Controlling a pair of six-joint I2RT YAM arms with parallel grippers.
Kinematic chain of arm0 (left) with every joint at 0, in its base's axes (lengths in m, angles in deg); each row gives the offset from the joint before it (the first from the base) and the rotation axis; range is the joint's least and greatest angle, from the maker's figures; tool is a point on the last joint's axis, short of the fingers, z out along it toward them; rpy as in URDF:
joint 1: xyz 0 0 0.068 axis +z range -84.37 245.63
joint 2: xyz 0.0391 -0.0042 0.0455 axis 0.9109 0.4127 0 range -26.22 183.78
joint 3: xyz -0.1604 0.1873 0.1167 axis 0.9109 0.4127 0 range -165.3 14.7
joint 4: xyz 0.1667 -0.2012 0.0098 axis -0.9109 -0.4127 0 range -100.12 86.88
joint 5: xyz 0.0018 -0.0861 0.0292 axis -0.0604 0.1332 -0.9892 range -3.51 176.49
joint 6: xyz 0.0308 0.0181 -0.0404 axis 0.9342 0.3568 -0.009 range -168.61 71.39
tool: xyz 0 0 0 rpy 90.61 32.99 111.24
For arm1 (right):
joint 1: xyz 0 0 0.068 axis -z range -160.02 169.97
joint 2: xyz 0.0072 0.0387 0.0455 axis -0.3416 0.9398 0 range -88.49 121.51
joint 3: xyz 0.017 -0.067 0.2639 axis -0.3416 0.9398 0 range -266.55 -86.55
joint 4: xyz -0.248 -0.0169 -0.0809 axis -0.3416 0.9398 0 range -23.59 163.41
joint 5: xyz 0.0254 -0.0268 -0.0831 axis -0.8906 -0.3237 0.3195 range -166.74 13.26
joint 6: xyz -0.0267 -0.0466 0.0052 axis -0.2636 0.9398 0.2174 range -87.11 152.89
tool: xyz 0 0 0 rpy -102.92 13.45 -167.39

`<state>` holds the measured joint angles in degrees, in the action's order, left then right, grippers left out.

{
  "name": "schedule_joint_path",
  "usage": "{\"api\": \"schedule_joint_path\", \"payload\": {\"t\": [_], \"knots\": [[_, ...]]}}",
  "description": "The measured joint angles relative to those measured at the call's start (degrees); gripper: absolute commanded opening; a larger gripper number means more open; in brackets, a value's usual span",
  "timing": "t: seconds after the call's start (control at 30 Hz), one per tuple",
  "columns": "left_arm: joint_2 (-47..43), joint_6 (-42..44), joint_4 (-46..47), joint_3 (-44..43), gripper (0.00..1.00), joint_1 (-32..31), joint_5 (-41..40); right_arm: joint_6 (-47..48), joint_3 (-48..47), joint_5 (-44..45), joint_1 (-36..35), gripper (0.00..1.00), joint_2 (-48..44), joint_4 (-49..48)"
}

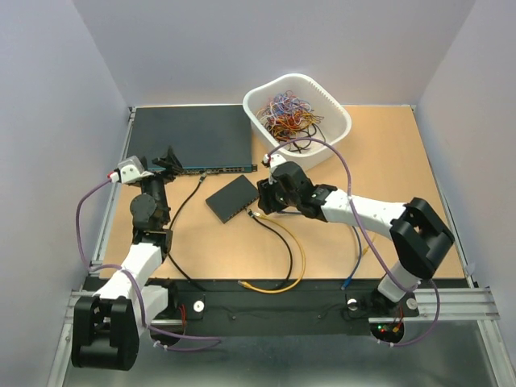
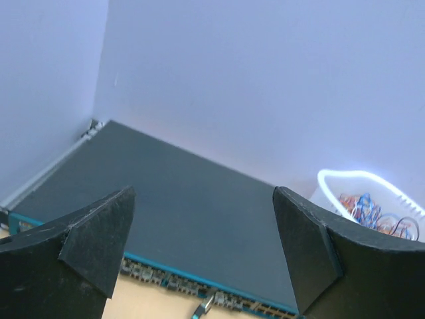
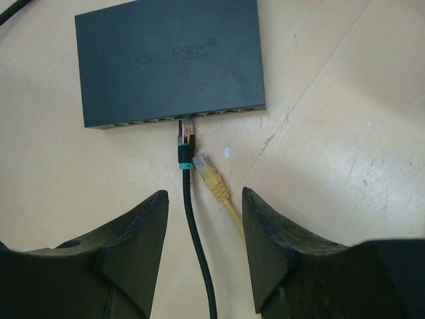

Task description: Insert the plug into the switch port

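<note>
The small flat black box (image 3: 169,60) lies on the table, its row of ports facing my right gripper. The black plug (image 3: 184,143), with a teal band, has its tip at the switch port (image 3: 184,120) near the row's middle; how deep it sits I cannot tell. Its black cable (image 3: 196,246) runs back between my right gripper's (image 3: 202,226) open fingers, untouched. In the top view the right gripper (image 1: 263,198) hovers just right of the box (image 1: 232,197). My left gripper (image 2: 202,252) is open and empty over the wide rack unit's front edge; it also shows in the top view (image 1: 171,161).
A loose yellow plug (image 3: 211,174) lies just right of the black plug; its cable (image 1: 298,258) loops toward the near edge. The wide dark grey rack unit (image 1: 189,137) with a teal strip holds another black cable (image 2: 206,307). A white basket of wires (image 1: 297,109) stands at the back.
</note>
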<state>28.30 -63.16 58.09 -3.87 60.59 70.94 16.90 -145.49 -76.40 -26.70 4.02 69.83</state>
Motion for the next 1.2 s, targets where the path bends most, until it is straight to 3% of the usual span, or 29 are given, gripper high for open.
{"api": "schedule_joint_path", "payload": {"t": [0.23,0.7,1.2], "knots": [[1.0,-3.7,-7.3,0.5,0.92,0.3,2.1,-0.3,-4.2,0.8,-1.9,0.46,6.2,0.0],[0.5,-5.7,-7.9,1.0,0.90,0.4,0.7,-0.5,-9.6,1.4,-3.7,0.41,16.8,0.2],[1.0,-6.3,-7.5,1.1,0.89,0.4,0.1,-0.5,-11.1,1.6,-3.7,0.34,19.7,-0.3]]}}
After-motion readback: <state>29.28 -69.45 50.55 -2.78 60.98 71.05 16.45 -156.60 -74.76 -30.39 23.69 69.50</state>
